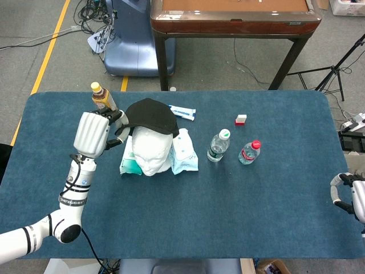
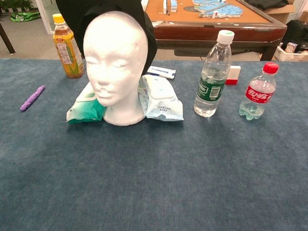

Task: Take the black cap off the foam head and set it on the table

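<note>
The black cap [image 1: 149,115] sits tipped back on the white foam head [image 1: 149,152], leaving the top and forehead bare. In the chest view the foam head [image 2: 115,62] faces the camera with the cap [image 2: 82,9] behind its crown. My left hand [image 1: 96,133] is raised at the cap's left side and grips its brim. My right hand [image 1: 349,198] is held above the table's far right edge, fingers curled, holding nothing.
Wet-wipe packs [image 1: 183,153] lie around the foam head's base. A tea bottle [image 1: 101,97] stands behind my left hand. A toothpaste tube [image 1: 182,111], two water bottles [image 1: 218,145] [image 1: 250,152] and a small red-white box [image 1: 240,120] stand to the right. A purple pen [image 2: 32,98] lies at the left.
</note>
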`<action>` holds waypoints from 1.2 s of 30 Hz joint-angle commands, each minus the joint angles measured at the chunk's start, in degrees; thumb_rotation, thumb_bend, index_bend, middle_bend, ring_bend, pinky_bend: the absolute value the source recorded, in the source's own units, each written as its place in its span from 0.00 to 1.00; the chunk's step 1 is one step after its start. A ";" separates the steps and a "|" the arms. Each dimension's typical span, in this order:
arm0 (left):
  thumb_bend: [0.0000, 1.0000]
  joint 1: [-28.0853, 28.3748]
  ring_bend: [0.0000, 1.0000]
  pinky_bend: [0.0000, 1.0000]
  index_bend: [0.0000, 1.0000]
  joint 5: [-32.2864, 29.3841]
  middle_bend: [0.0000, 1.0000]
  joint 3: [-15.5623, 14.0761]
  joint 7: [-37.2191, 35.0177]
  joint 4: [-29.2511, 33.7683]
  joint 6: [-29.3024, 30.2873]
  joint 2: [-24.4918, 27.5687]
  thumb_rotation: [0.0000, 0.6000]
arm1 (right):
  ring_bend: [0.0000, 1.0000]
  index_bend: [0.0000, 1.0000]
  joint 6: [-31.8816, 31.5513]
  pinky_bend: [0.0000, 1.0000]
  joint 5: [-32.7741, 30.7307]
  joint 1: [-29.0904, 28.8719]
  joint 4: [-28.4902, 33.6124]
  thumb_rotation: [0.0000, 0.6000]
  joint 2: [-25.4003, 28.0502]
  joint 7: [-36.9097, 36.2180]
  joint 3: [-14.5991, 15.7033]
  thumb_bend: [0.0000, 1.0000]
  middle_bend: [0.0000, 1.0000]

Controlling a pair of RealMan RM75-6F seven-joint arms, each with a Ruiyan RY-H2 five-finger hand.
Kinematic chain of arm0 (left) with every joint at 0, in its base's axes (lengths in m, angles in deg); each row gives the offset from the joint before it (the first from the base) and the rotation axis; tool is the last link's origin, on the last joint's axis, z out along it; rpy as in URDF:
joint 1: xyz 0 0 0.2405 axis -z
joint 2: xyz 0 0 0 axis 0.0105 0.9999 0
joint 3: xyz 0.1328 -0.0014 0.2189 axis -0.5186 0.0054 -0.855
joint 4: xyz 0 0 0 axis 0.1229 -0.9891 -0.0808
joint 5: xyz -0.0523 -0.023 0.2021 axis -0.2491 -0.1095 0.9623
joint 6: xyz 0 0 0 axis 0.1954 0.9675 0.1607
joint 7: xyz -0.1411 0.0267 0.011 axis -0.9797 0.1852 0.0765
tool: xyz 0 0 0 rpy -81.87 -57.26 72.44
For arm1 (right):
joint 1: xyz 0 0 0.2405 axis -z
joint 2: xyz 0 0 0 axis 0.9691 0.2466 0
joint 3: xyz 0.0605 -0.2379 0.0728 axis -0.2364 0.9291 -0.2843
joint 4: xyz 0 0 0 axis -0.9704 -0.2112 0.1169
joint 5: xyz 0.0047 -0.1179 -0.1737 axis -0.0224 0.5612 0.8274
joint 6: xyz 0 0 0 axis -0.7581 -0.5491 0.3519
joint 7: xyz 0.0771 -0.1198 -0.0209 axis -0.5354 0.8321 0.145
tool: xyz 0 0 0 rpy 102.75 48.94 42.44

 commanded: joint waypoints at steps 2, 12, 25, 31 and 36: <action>0.52 0.28 0.55 0.71 0.62 -3.31 0.69 1.42 1.99 0.34 -0.49 -0.04 1.00 | 0.44 0.52 0.12 0.49 -0.08 -0.06 -0.03 1.00 -0.02 0.10 0.00 0.49 0.50; 0.52 0.43 0.55 0.71 0.62 -7.96 0.70 2.99 3.50 -0.49 -0.34 0.14 1.00 | 0.44 0.52 0.19 0.49 -0.14 -0.11 0.03 1.00 -0.03 0.27 0.03 0.49 0.50; 0.52 -1.17 0.55 0.71 0.62 -6.87 0.70 1.13 -0.20 -7.97 0.57 0.62 1.00 | 0.44 0.52 0.39 0.49 -0.41 -0.20 0.04 1.00 -0.16 0.48 0.02 0.49 0.50; 0.52 -2.86 0.55 0.71 0.62 -5.47 0.70 -0.11 -2.55 -9.08 1.68 1.59 1.00 | 0.44 0.52 0.39 0.49 -0.46 -0.24 0.11 1.00 -0.25 0.83 0.02 0.49 0.50; 0.52 -4.44 0.55 0.71 0.62 -3.72 0.70 -1.51 -4.25 -10.44 2.79 2.51 1.00 | 0.44 0.52 0.40 0.49 -0.48 -0.29 0.24 1.00 -0.29 1.07 0.03 0.49 0.50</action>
